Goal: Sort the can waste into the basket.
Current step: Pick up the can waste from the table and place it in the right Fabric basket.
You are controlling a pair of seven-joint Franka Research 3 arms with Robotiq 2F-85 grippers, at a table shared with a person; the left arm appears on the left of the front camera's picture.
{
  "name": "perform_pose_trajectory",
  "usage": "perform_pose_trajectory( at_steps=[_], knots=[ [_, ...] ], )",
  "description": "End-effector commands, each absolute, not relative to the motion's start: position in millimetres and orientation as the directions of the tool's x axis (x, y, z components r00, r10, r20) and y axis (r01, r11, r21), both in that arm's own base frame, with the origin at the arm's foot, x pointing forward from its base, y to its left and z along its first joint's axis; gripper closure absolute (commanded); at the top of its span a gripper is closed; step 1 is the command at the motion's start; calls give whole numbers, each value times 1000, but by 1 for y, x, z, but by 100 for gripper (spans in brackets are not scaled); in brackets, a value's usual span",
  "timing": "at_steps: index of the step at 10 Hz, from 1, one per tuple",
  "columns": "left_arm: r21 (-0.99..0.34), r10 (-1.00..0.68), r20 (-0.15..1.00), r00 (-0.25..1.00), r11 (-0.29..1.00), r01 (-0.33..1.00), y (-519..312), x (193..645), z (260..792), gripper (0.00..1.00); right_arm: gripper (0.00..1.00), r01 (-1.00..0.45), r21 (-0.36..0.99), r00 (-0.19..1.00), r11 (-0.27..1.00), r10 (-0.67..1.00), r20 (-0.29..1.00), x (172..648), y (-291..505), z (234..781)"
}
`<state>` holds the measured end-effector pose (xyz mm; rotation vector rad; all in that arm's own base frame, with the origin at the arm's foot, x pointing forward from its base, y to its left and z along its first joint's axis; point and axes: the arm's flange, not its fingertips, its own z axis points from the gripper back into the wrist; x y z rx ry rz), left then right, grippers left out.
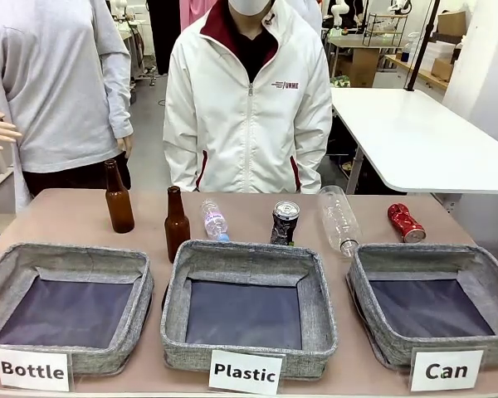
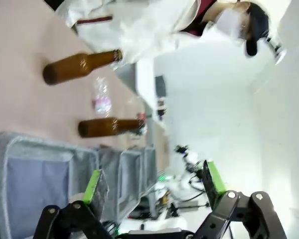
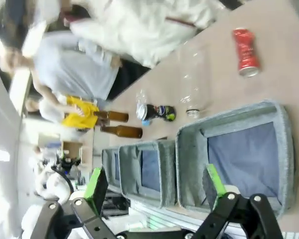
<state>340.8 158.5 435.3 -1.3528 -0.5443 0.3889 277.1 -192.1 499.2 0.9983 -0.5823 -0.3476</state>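
I see the red can (image 1: 406, 222) lying flat, silver end toward the basket (image 1: 415, 259); the black can (image 1: 285, 222) stands upright. My left gripper (image 2: 154, 185) and right gripper (image 3: 155, 183) both gape, empty.

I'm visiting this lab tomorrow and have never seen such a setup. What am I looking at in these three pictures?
It is a two-armed robot at a table, facing a person in a white jacket. The front picture comes from a fixed camera between the arms. The other two come from cameras on the wrists, each looking along its own claw, so they appear rolled sideways. The left gripper and the right gripper are both open and hold nothing. On the table sit three grey baskets: the Bottle basket, the Plastic basket and the Can basket. Behind them are two brown glass bottles, two clear plastic bottles, an upright black can and a dented red can lying on its side.
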Motion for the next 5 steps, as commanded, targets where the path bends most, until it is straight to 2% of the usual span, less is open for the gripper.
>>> perform_pose_trajectory(
  at_steps=[1,3,4,5],
  knots=[
    [-988,605,120,787,148,37,113,323,424,0,0,30,894,760,446,-591,270,256,-180,447],
    [-986,633,99,768,164,-9,95,320,424,0,0,52,895,731,442,-628,267,249,-185,440],
    [-990,606,102,789,139,21,146,358,432,0,0,80,876,711,476,-643,285,249,-183,438],
    [-990,606,102,789,139,21,146,358,432,0,0,88,895,745,437,-625,232,273,-226,465]
  ],
)
